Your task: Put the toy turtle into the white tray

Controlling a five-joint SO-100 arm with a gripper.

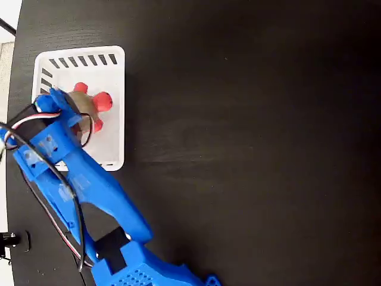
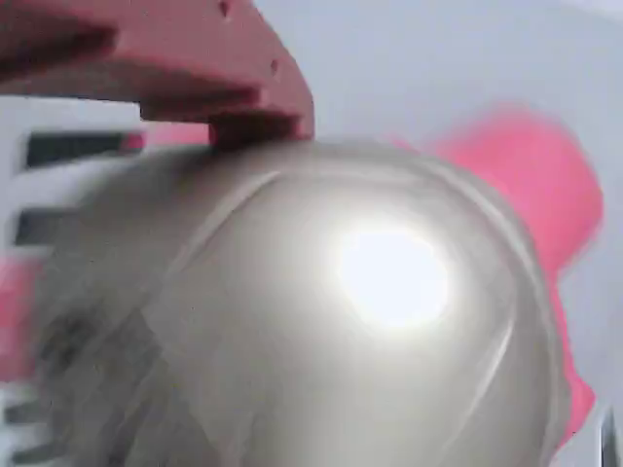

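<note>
The toy turtle (image 1: 95,106), with a tan shell and red head and legs, sits inside the white tray (image 1: 114,149) at the upper left of the fixed view. My blue gripper (image 1: 74,107) reaches into the tray from below and covers the turtle's left side, its jaws standing on either side of the shell. In the wrist view the blurred, glossy shell of the toy turtle (image 2: 321,321) fills the frame. One reddish-looking finger (image 2: 195,68) presses on the shell's top edge; the other finger is hidden. White tray floor (image 2: 409,58) shows behind.
The black table (image 1: 256,137) spreads wide to the right of the tray. My arm (image 1: 101,196) and its cables (image 1: 59,220) run from the bottom edge up to the tray. A small black clamp (image 1: 12,241) sits at the table's left edge.
</note>
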